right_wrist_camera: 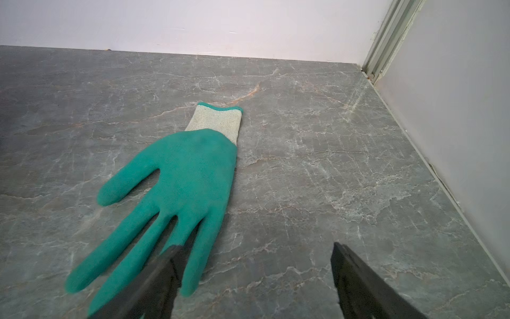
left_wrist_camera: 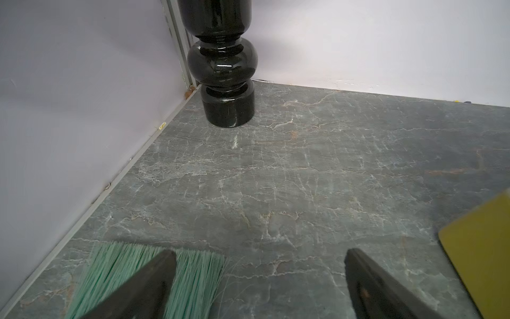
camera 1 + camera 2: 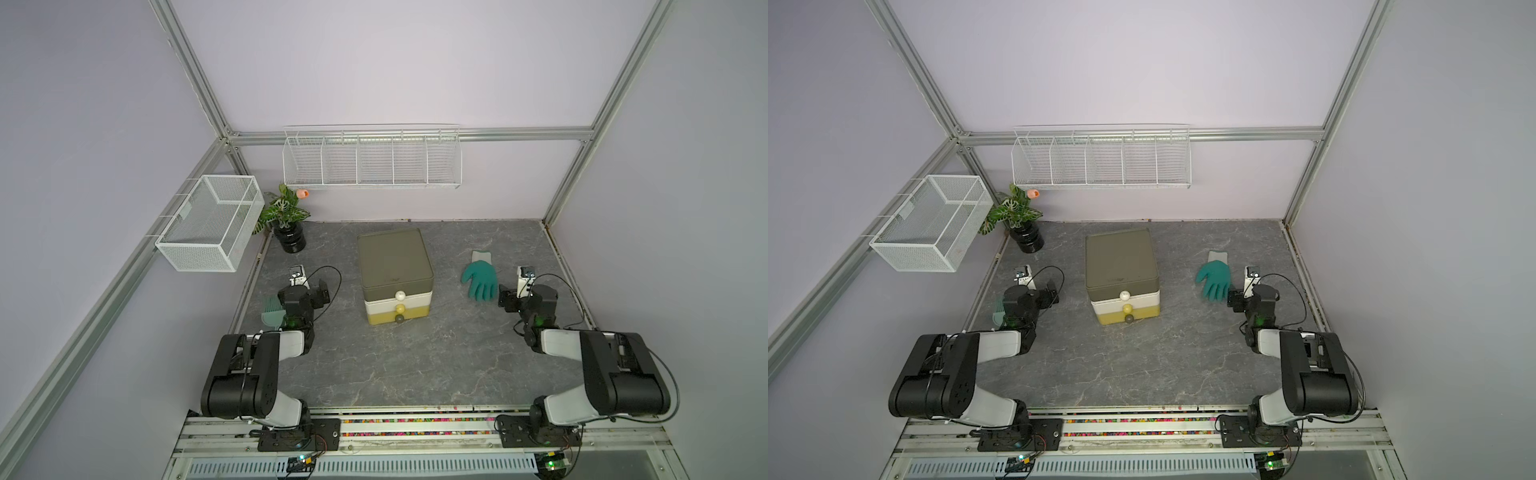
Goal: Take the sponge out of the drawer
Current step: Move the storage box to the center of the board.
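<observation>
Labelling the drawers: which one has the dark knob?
The mustard-yellow bottom drawer; the middle drawer has a yellow knob, the top drawer a white one.

"Where does the drawer unit (image 3: 395, 276) sit?"

"Centre of the frame in both top views, on the tabletop (image 3: 395, 365). A glove (image 3: 480, 278) lies flat to its right, and a potted plant (image 3: 289, 237) stands above and to its left, in the back corner."

"And the arms?"

"The left pincer (image 2: 259, 254) is left of the drawers, just beside a brush (image 3: 272, 309). The right pincer (image 1: 255, 248) is near the glove's fingertips."

"On the walls?"

"A mesh basket (image 3: 210, 222) at centre left, a wire rack (image 3: 372, 160) above centre."
</observation>
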`<state>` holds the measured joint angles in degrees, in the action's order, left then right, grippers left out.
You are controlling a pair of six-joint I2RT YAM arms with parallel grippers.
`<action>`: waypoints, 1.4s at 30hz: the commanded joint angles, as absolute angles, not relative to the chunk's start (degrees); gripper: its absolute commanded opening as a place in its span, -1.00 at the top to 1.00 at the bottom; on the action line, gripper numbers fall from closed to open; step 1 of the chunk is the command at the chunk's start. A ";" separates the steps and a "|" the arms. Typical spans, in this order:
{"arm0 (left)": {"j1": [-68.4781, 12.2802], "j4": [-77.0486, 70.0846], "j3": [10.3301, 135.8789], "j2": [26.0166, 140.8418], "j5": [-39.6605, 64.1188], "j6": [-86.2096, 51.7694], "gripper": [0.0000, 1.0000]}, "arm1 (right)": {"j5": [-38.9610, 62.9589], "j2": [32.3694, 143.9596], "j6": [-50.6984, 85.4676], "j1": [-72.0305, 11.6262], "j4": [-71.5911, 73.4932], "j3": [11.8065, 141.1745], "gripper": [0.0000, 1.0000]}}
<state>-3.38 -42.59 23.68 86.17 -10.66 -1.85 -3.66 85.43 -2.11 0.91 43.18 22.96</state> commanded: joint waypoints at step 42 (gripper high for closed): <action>-10.43 -13.66 32.09 59.67 -20.89 -2.36 -0.96 | -6.39 58.77 4.99 0.33 11.96 33.15 -0.78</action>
